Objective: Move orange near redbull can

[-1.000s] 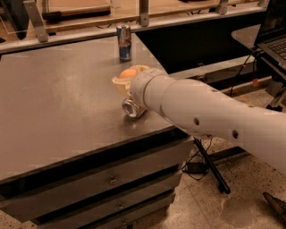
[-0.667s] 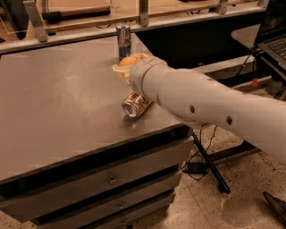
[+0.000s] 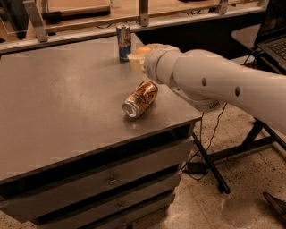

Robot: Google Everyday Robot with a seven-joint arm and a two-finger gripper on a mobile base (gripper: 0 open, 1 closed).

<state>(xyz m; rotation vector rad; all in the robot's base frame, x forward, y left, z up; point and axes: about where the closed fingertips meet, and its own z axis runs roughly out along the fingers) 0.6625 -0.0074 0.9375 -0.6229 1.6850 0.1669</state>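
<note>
The redbull can [image 3: 124, 42], slim and blue-and-silver, stands upright at the far edge of the grey table [image 3: 58, 103]. My gripper [image 3: 137, 57] is just right of it, at the end of the white arm [image 3: 214, 85], which reaches in from the right. It is shut on the orange [image 3: 143, 49]. Only the top of the orange shows above the wrist, close beside the can. I cannot tell whether the orange rests on the table or hangs just above it.
A wider gold-brown can [image 3: 140, 99] lies on its side near the table's front right edge, below the arm. A rail with posts [image 3: 143, 12] runs behind the table. A laptop [image 3: 272, 31] sits at the far right. Drawers [image 3: 111, 179] are below the tabletop.
The gripper has carried the orange away from the gold-brown can, toward the back of the table, and now sits right next to the redbull can. The gold-brown can is now fully uncovered.
</note>
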